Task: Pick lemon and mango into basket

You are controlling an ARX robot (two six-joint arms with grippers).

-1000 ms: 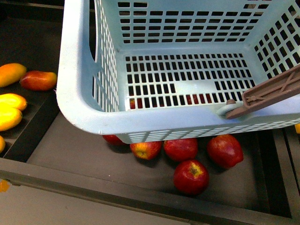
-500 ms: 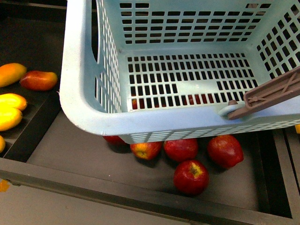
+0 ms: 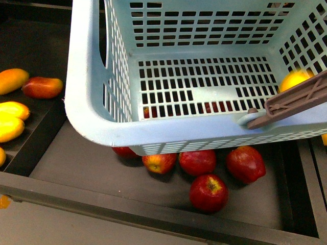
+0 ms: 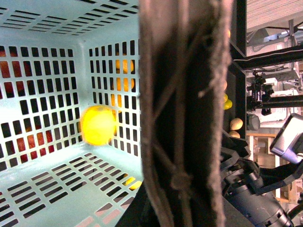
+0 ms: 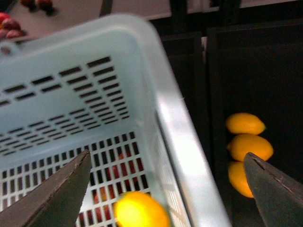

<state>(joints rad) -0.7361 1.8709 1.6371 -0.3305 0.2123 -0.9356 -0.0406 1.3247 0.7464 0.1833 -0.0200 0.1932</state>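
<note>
The light aqua basket [image 3: 82, 76] fills the front view, held up over a bin of apples. My left gripper [image 4: 180, 198] is shut on its brown handle [image 4: 184, 113], which hides the jaws; the handle also shows in the front view [image 3: 299, 99]. A yellow lemon [image 3: 295, 79], blurred, is inside the basket by the right wall. It also shows in the left wrist view [image 4: 98, 125] and the right wrist view [image 5: 141, 210]. My right gripper [image 5: 166, 156] is open over the basket rim [image 5: 182, 142], above the lemon and clear of it. Orange-yellow mangoes [image 3: 11, 80] lie at the far left.
Several red apples [image 3: 208, 192] lie in the dark bin under the basket. A reddish mango [image 3: 42, 87] and yellow ones [image 3: 13, 109] fill the left bin. More lemons [image 5: 251, 146] lie in a dark bin beside the basket.
The lemon has appeared inside the basket at its right wall; it was not in view before. The basket shifted slightly right a second ago and has since held still.
</note>
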